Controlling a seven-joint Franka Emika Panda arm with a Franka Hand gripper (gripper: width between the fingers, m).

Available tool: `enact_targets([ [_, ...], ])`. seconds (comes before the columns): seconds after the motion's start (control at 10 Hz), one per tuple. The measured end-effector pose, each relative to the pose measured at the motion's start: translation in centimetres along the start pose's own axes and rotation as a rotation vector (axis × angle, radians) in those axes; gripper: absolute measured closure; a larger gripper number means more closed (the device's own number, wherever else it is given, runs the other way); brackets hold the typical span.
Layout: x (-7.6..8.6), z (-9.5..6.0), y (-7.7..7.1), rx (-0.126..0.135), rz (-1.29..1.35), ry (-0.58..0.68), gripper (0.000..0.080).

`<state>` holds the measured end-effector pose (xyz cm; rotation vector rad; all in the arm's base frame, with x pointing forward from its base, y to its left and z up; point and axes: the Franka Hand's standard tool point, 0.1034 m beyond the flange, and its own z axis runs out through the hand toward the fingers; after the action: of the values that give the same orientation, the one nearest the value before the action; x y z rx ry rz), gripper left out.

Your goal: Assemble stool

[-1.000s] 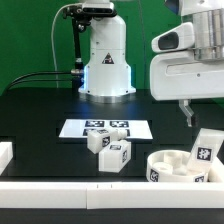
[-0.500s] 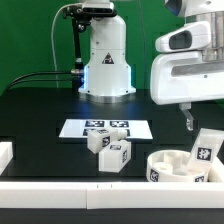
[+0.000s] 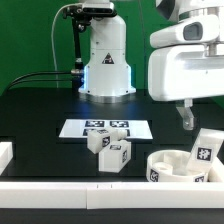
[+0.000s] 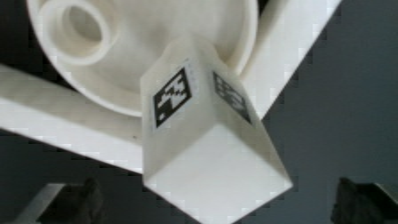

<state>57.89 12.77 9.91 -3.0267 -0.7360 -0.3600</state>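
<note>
At the exterior view's lower right, the gripper (image 3: 190, 120) is hovering, fingers (image 3: 186, 115) spread and empty, over the tilted leg (image 3: 205, 152) resting against the seat (image 3: 165, 161); the step is likely calling for a centred, straddling descent.

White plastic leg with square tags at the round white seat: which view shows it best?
The wrist view: the white plastic leg fills the picture, two tags on its faces. The exterior view shows it small near its right edge, one tag visible, at the round white seat.
</note>
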Motion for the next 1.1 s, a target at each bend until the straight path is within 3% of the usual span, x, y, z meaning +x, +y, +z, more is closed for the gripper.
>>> enact_targets([
  [0.3,-0.1,0.7,-0.2,-0.034,-0.387,-0.034,0.0150],
  [0.6,-0.4,3.1,-0.8,-0.034,-0.639,-0.102,0.0150],
  [0.8,0.2,3.4,0.6,-0.036,-0.718,-0.117,0.0150],
  [1.1,0.0,3.5,0.6,-0.037,-0.679,-0.119,0.0162],
])
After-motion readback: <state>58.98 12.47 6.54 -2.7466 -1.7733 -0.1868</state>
